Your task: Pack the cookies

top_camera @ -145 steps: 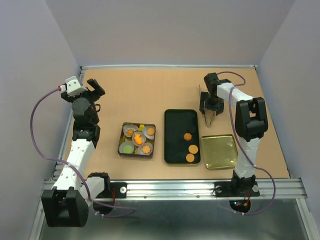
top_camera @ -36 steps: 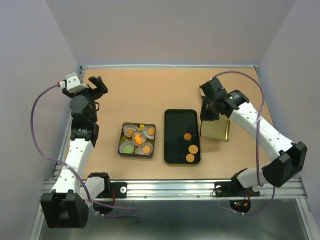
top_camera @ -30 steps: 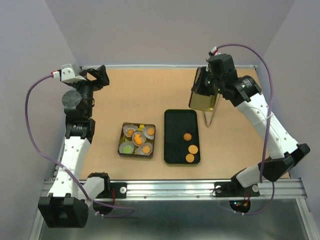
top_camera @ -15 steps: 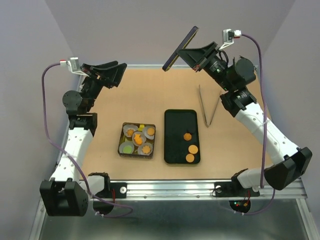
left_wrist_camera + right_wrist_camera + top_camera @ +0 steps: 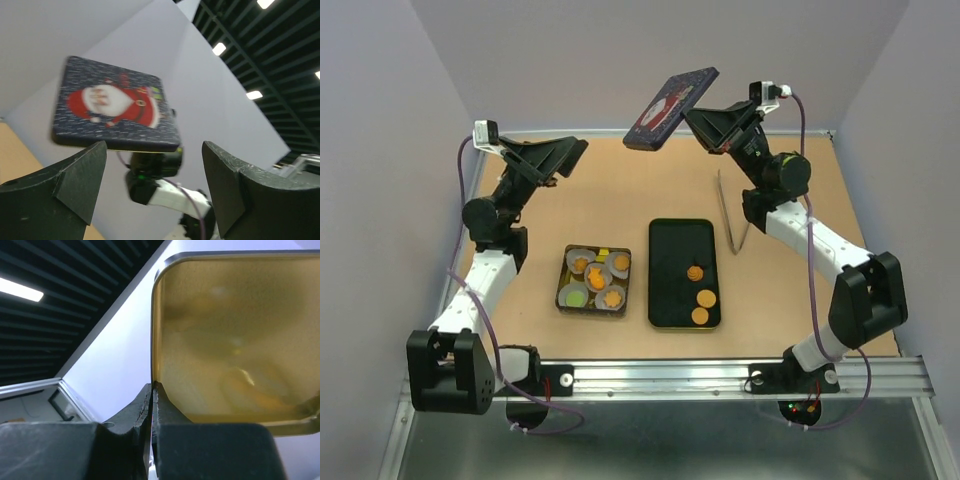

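Several orange-brown cookies and a green one (image 5: 578, 297) sit in white paper cups inside a small square tin (image 5: 563, 287). Three more cookies (image 5: 704, 297) lie on the black tray (image 5: 675, 240). My right gripper (image 5: 694, 113) is raised high and shut on the edge of the tin lid (image 5: 670, 106), whose Santa picture faces the camera. In the right wrist view the lid's gold inside (image 5: 235, 335) fills the upper right of the frame above the shut right gripper (image 5: 152, 386). My left gripper (image 5: 574, 150) is raised, open and apart from the lid (image 5: 112, 107), which hangs beyond the left gripper (image 5: 154, 150).
Metal tongs (image 5: 732, 215) lie on the table right of the black tray, under the right arm. Grey walls close in the table at the back and both sides.
The right arm picked the lid off the table, lifted it high and turned its Santa side toward the camera. The left arm swung up and right toward the lid.
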You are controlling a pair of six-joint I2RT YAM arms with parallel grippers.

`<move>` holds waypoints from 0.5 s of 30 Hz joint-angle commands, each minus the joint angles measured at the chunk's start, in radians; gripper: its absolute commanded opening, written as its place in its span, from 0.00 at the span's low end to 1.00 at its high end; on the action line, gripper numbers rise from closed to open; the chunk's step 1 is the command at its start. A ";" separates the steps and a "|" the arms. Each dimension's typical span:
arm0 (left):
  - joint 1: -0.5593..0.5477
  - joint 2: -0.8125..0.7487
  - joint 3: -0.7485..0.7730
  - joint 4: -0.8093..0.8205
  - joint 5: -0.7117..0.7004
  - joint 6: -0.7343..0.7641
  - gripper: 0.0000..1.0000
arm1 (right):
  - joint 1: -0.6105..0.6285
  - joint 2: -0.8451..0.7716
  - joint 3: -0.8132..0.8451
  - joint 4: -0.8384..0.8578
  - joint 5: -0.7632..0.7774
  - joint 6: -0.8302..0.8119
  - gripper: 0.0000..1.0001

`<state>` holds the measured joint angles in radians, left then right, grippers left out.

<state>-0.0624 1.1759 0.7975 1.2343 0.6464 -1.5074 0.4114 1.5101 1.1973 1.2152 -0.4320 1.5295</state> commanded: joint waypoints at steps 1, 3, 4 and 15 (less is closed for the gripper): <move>-0.069 0.010 -0.014 0.279 -0.007 -0.238 0.88 | -0.002 0.065 0.097 0.430 -0.056 0.110 0.00; -0.106 0.043 -0.023 0.345 -0.008 -0.289 0.88 | -0.002 0.087 0.119 0.457 -0.062 0.127 0.00; -0.137 0.068 -0.030 0.372 -0.007 -0.312 0.87 | 0.000 0.104 0.122 0.478 -0.060 0.130 0.01; -0.228 0.100 -0.086 0.315 -0.042 -0.324 0.86 | -0.002 0.139 0.197 0.494 -0.122 0.123 0.01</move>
<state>-0.2764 1.2892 0.6998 1.2667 0.6159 -1.8061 0.4114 1.6627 1.3296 1.2606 -0.5255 1.6459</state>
